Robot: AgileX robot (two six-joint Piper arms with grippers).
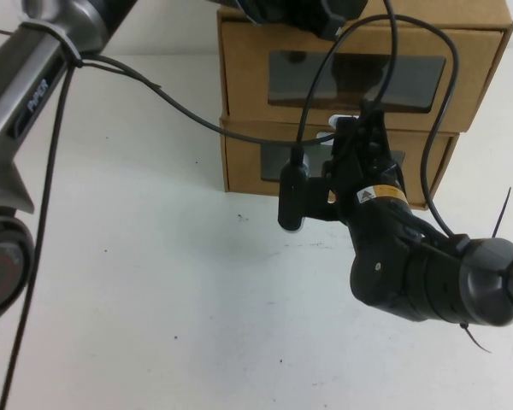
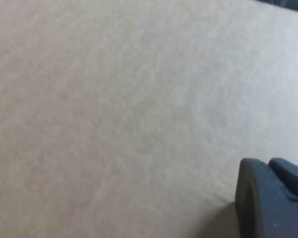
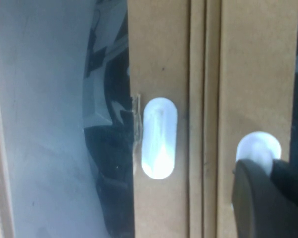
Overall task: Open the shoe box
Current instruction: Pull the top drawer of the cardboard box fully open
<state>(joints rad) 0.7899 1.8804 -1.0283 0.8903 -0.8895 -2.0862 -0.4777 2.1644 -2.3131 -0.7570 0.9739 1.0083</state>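
a lower shoe box (image 1: pixel 248 166) and an upper shoe box (image 1: pixel 244 77), both brown cardboard with dark front windows, are stacked at the far side of the white table (image 1: pixel 154 299). the right gripper (image 1: pixel 363 128), closed tight, is at the lower box's front beside a white oval tab (image 3: pixel 159 138). the left gripper (image 1: pixel 291 13) is over the upper box's top; whether it is wide or narrow i cannot tell.

My black right gripper (image 1: pixel 363 124), jaws pressed together, points forward off a bent wrist (image 1: pixel 410 273); my black left gripper (image 1: pixel 291 13) hangs farther ahead, at the end of my grey left arm (image 1: pixel 34 94).
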